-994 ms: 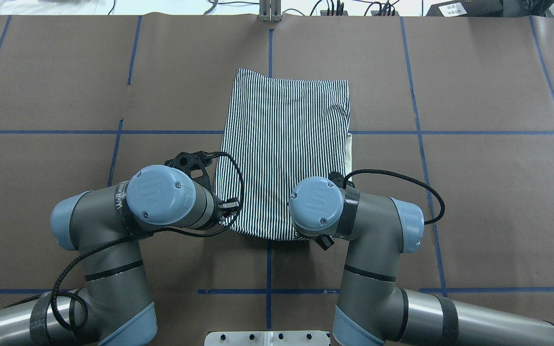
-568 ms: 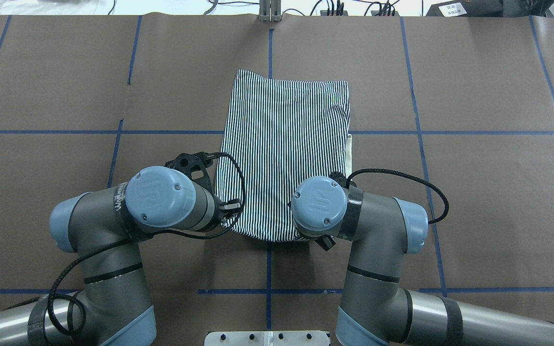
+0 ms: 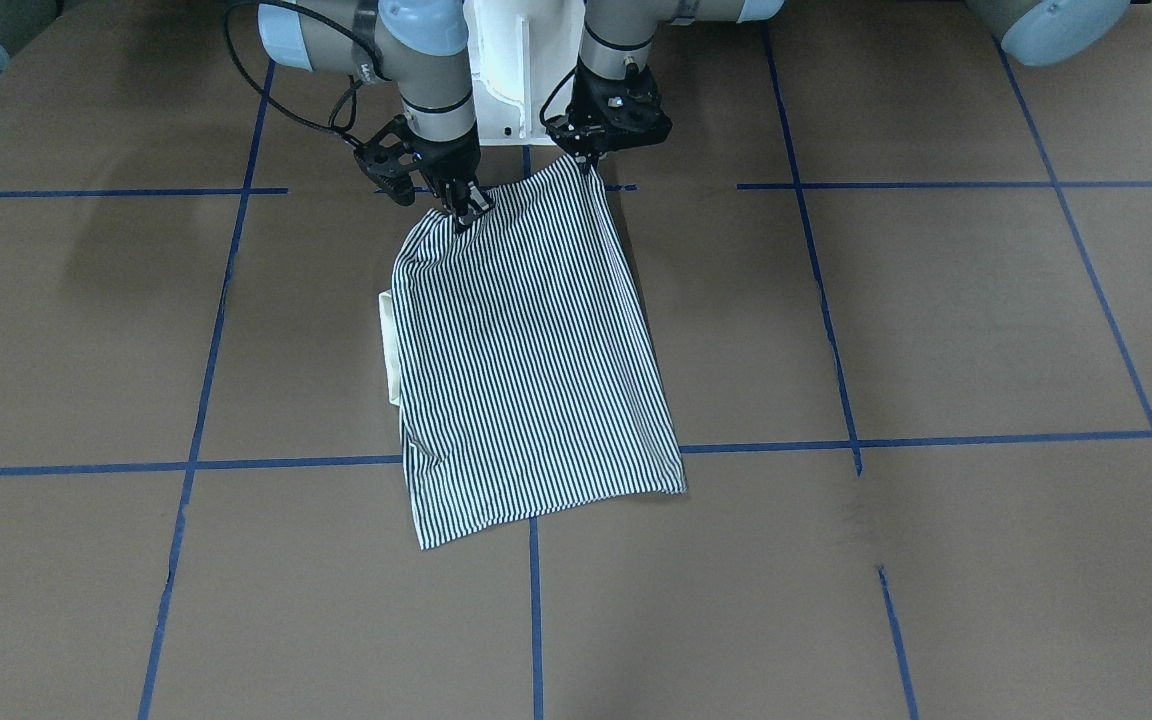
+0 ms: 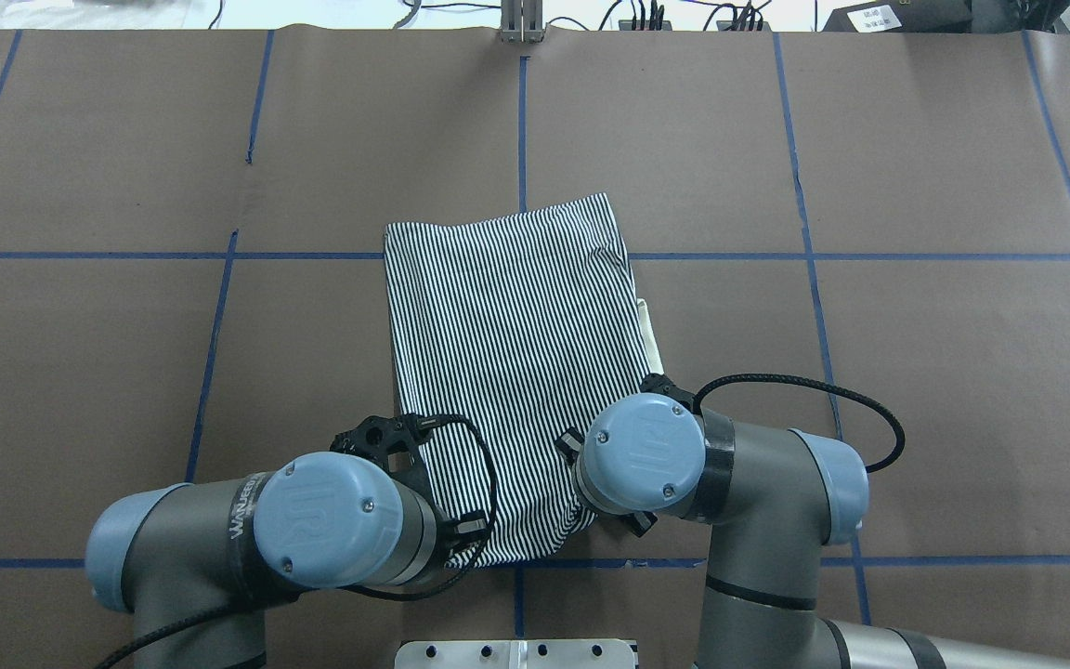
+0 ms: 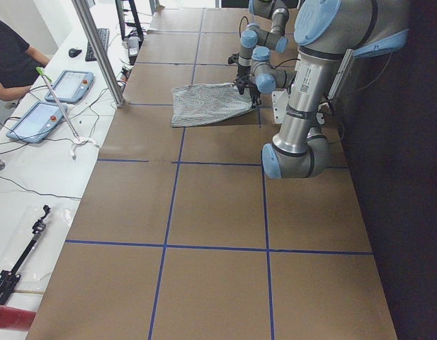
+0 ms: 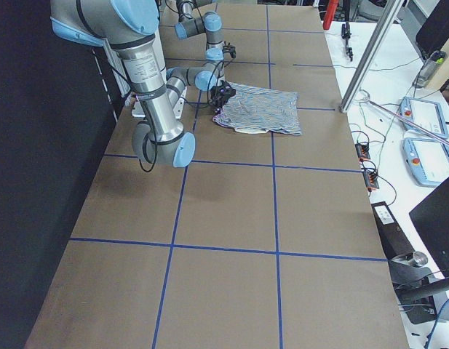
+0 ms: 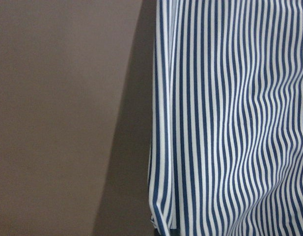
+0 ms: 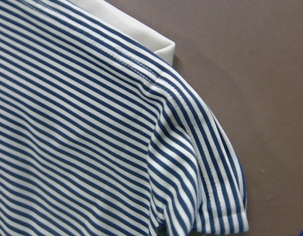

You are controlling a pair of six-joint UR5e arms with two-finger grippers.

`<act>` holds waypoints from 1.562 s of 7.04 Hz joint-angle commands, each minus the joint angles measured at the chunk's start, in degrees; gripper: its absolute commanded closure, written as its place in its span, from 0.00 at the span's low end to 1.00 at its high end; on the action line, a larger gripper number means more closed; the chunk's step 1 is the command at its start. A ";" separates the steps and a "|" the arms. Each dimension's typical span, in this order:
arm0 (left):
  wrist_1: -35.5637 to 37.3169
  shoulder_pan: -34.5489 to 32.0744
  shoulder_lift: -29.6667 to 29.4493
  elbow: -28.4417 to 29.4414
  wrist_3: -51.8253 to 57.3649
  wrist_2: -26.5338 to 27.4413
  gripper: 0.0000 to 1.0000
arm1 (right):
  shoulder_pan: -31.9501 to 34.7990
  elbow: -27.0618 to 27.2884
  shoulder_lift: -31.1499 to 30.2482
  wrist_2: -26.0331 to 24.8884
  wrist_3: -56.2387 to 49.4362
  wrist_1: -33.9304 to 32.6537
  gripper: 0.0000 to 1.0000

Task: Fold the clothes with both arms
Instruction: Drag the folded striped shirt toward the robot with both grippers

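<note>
While its far edge lies flat on the brown paper, the striped polo shirt (image 4: 516, 353) sits folded into a narrow oblong at the middle of the desk (image 4: 944, 390), slightly askew to the blue tape lines (image 4: 869, 255). Its end nearest the robot is raised off the surface. A strip of cream collar (image 4: 651, 339) pokes out from under the long edge on the robot's right. The right wrist view shows that collar just beside a short sleeve (image 8: 205, 162) with a stitched hem, tucked at the fold. The left gripper (image 3: 588, 165) pinches one near corner of the shirt, its jaws closed on the cloth. The right gripper (image 3: 461, 212) holds the other near corner the same way, and the fabric between them sags a little. In the left wrist view the striped cloth hangs in soft ripples and casts a shadow on the paper beside it. Behind the grippers stands the white pedestal base (image 3: 516, 60). Beyond the desk's far side, two tablets (image 5: 35, 120) lie on a white bench.
</note>
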 commanded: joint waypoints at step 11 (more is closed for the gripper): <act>-4.44 -13.06 -0.29 4.92 -6.75 -2.40 1.00 | 8.70 -9.44 7.14 -0.63 -14.49 9.97 1.00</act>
